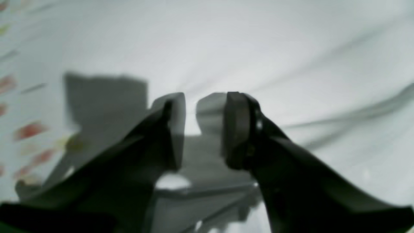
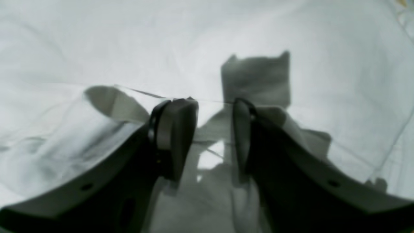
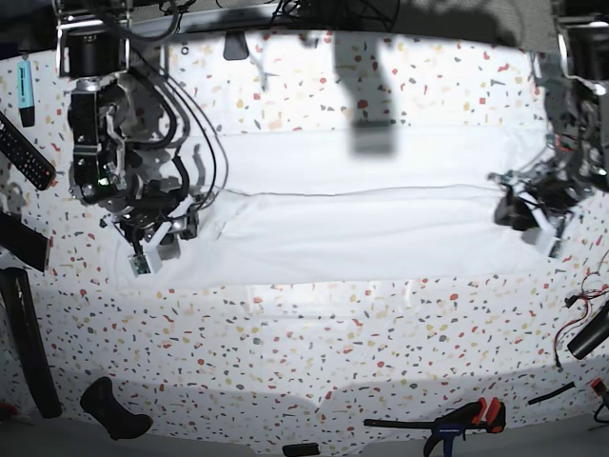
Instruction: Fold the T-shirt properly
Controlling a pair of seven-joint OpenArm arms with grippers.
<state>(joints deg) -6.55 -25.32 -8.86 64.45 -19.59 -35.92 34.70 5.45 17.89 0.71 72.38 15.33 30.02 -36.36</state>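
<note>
- Remote control (image 3: pixel 26 152), highlighter (image 3: pixel 25 80): table's (image 3: pixel 314 324) far left edge, base view only
- Right gripper (image 3: pixel 157 246): arm reaches down at base view's left, over the shirt's end; wrist view shows jaws parted above a raised fold, nothing between them
- T-shirt (image 3: pixel 352 233): white, folded into a long band across the speckled table's middle; wrist views show only creased cloth (image 2: pixel 97 42)
- Left gripper (image 3: pixel 533 217): at the band's opposite end, arm bent low; fingers (image 1: pixel 237 129) apart over cloth, empty
- Clamp (image 3: pixel 457 419): front right, base view only
</note>
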